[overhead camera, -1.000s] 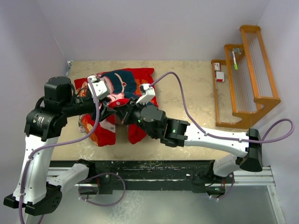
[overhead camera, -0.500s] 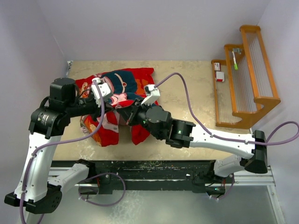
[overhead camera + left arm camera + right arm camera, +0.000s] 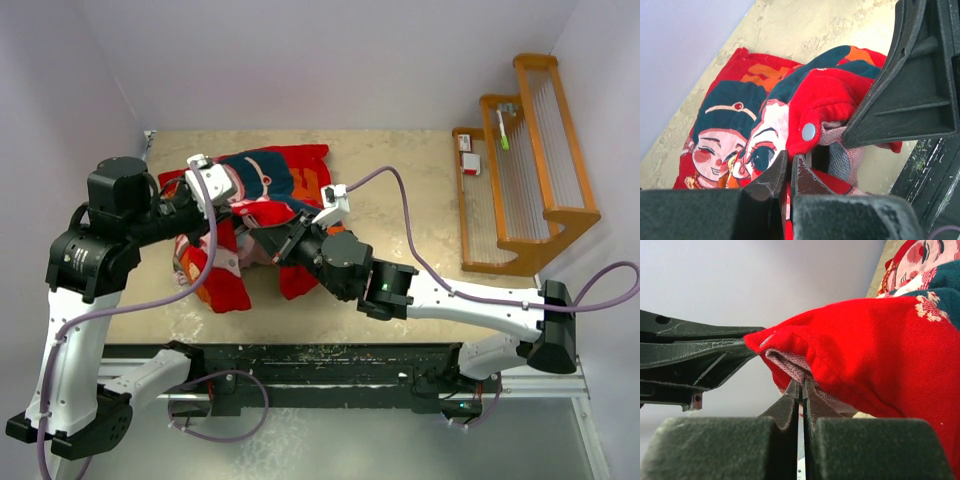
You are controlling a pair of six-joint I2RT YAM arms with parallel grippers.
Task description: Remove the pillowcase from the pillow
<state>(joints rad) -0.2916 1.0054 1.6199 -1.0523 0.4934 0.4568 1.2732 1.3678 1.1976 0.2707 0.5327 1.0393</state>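
**2 ARMS, 1 HEM:** The pillowcase (image 3: 268, 178) is being gripped at its open edge by both arms, left of centre on the table (image 3: 400, 180). The left gripper (image 3: 790, 167), seen standing open 1 second earlier, is now being held shut. A thin fold of red cloth is being pinched between its fingers just below a silver snap (image 3: 808, 131). The right gripper (image 3: 801, 390) is likewise being kept fully closed, with the mauve lining of the hem being nipped at its tips.

Over that second the left arm is being eased a little leftward and the right wrist is being carried rightward. From this, the mouth of the cover is judged to be in the course of being spread, with the stripping itself not yet done. The pillow is not being shown in any view and is presumed to be lying inside the cover.

At the right, a small red-and-white box (image 3: 467, 150) and a green-and-white item (image 3: 503, 130) are being held on a wooden rack (image 3: 560, 200).
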